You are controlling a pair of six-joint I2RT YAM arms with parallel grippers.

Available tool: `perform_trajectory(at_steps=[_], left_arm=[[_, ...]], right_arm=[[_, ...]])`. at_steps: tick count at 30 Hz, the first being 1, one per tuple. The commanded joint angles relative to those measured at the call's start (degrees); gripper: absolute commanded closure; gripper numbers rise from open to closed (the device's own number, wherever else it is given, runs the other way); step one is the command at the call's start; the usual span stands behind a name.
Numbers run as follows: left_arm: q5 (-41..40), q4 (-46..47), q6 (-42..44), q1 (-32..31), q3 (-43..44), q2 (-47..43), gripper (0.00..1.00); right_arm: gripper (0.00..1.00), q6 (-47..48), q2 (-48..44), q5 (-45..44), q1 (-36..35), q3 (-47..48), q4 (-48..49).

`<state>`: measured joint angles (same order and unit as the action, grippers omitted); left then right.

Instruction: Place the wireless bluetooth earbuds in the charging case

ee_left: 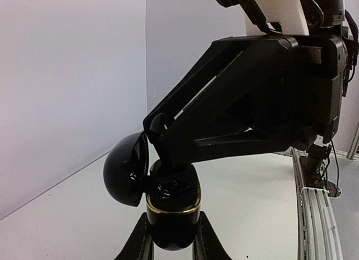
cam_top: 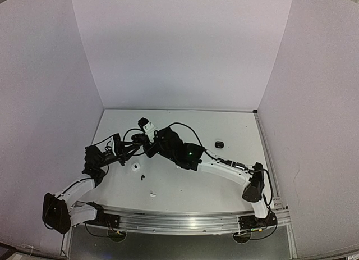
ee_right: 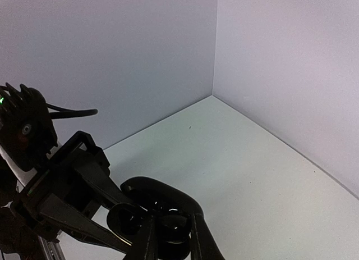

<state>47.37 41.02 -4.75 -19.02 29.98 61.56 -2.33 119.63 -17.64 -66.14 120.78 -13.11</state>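
The left hand [ee_left: 173, 222] clamped the open black charging case [ee_left: 171, 201] at bottom centre, the right hand [ee_left: 167, 158], grip indeterminable, reached into it; a black earbud [cam_top: 143, 177] and white earbud [cam_top: 151, 194] lay loose on the counter [cam_top: 190, 187], insertion judged unfinished.

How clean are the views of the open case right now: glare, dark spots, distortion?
Left wrist: case sharp, glints on its lid, right gripper nearly black. Right wrist: case underexposed, black on black. Top: wide-angle bend, case too small to make out.
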Motion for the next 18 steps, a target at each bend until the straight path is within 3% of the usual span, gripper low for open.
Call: perform_trajectory(at_steps=[1, 10, 18], left_arm=[[0.5, 4.2, -0.8, -0.3, 2.2, -0.2, 1.0], [0.0, 4.1, -1.1, -0.3, 2.0, -0.4, 1.0], [-0.7, 4.0, -1.4, -0.3, 1.9, -0.5, 1.0]], right_arm=[[0.86, 0.5, 1.8, -0.1, 0.0, 2.0, 0.1], [0.97, 0.9, 1.2, -0.6, 0.0, 1.2, 0.0], [0.89, 1.0, 0.0, -0.4, 0.0, 0.1, 0.1]])
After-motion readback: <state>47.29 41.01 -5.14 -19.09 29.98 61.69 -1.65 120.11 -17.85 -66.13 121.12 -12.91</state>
